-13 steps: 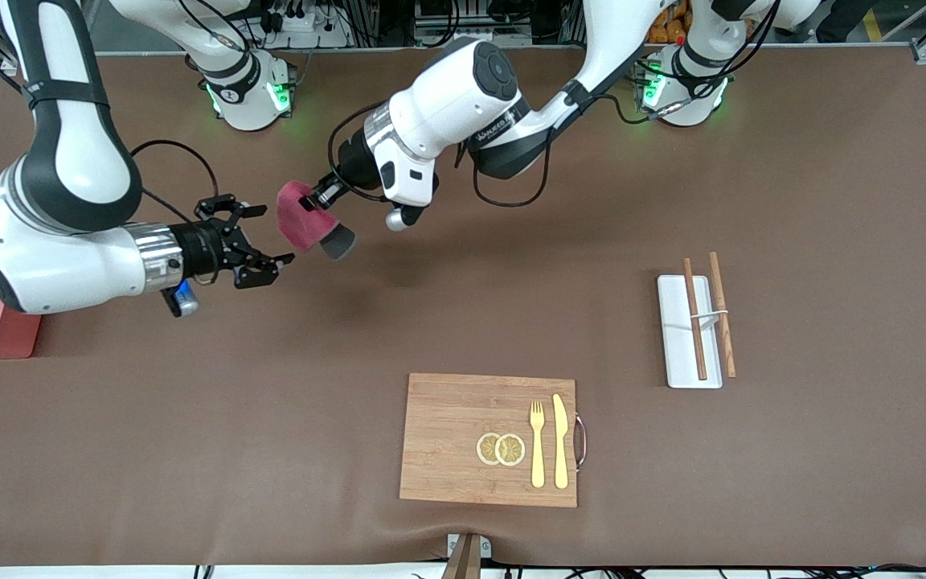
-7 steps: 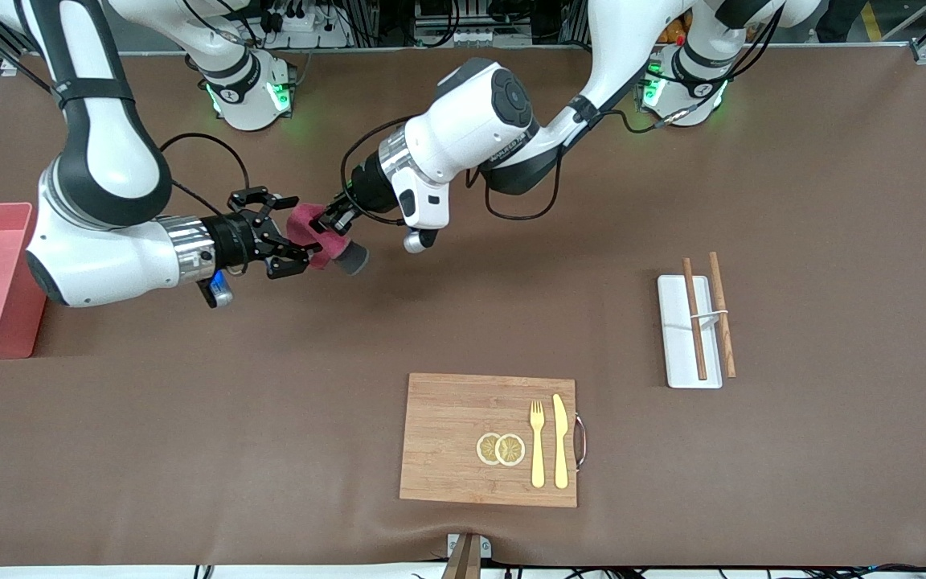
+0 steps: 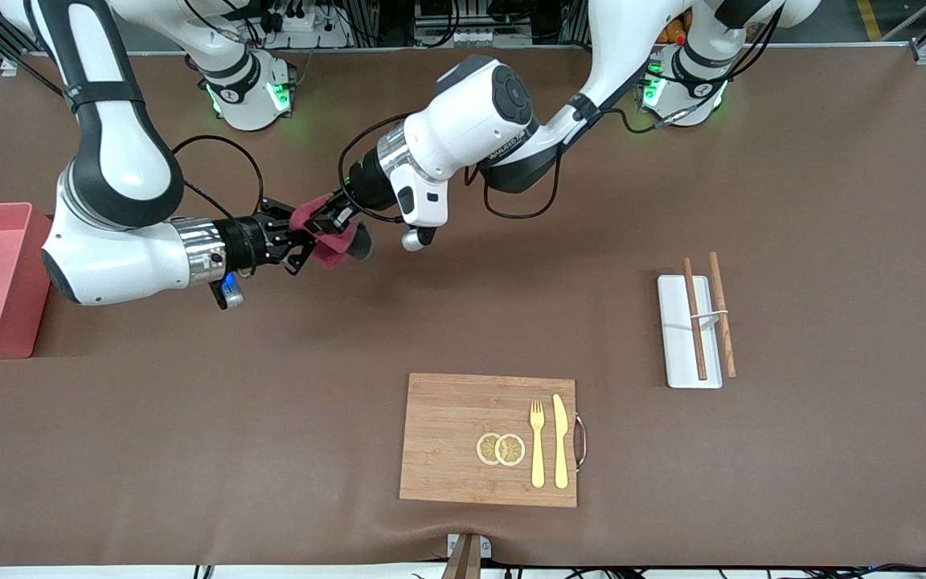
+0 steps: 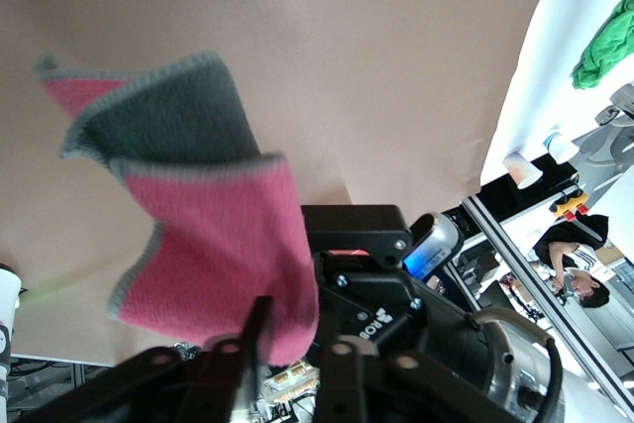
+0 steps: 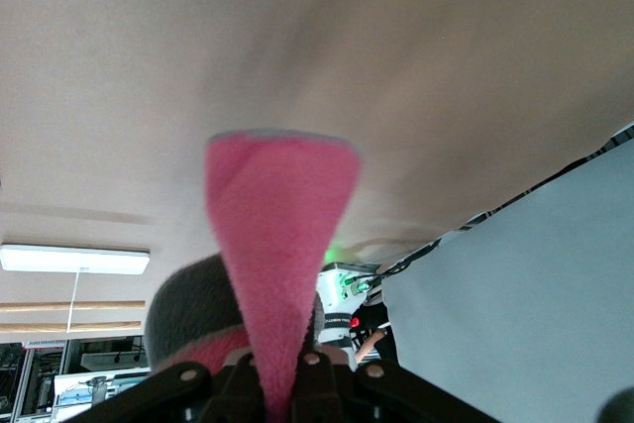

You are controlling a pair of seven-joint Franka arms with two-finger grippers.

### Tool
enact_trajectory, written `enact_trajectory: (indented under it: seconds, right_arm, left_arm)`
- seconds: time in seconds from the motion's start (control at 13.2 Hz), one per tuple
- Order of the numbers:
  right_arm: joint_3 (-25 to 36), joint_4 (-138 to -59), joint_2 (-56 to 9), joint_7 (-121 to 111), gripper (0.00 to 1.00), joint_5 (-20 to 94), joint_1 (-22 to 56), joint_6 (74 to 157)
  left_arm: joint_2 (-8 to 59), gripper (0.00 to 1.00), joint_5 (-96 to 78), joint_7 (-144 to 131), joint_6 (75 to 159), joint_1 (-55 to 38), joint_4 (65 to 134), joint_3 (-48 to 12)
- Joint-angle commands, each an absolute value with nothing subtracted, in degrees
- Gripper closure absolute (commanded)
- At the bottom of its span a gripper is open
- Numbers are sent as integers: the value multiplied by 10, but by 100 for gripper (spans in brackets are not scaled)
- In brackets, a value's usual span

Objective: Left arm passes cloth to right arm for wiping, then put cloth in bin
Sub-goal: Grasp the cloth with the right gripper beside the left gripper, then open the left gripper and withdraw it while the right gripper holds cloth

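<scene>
The cloth (image 3: pixel 334 243), crimson with a dark grey underside, hangs in the air between both grippers, over the table's middle toward the right arm's end. My right gripper (image 3: pixel 300 238) is shut on it; in the right wrist view the pink cloth (image 5: pixel 282 215) is pinched between the fingers of the right gripper (image 5: pixel 282 383). My left gripper (image 3: pixel 334 217) meets it from above. In the left wrist view the left gripper (image 4: pixel 297 322) stands open, its fingers slightly apart around the cloth's (image 4: pixel 218 245) edge. The pink bin (image 3: pixel 17 322) sits at the right arm's end of the table.
A wooden board (image 3: pixel 447 434) with two lemon slices, a fork (image 3: pixel 538 442) and a knife (image 3: pixel 561 441) lies near the front edge. A white tray (image 3: pixel 680 354) with two chopsticks sits toward the left arm's end.
The right gripper moved in from beside the bin onto the cloth and shut on it. The left gripper, shut on the cloth before, has parted its fingers.
</scene>
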State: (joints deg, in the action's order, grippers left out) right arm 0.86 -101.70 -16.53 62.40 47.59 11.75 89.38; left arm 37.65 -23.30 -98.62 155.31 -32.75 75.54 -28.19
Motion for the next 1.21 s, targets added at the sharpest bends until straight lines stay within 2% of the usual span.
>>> enact_trajectory:
  seconds: [0.0, 0.08, 0.23, 0.68, 0.99, 1.14]
  right_arm:
    - [12, -1026, -154, 616, 100, 488, 120, 900]
    - [13, -1023, -154, 589, 100, 478, 113, 897]
    - [13, -1027, -160, 529, 100, 415, 131, 927]
    - [13, -1068, -228, 483, 100, 285, 242, 1153]
    - [18, -1172, -264, 302, 100, 250, 227, 1335]
    - [25, -1211, -266, 183, 100, 248, 187, 1375]
  left_arm:
    - [355, 0, -236, -988, 1553, -328, 753, -279]
    - [345, 0, -233, -989, 1535, -323, 761, -278]
    - [304, 0, -207, -985, 1409, -274, 761, -277]
    - [230, 0, 3, -885, 1112, -210, 761, -277]
    - [198, 0, 27, -689, 957, -139, 768, -277]
    - [181, 0, 79, -605, 898, -120, 773, -278]
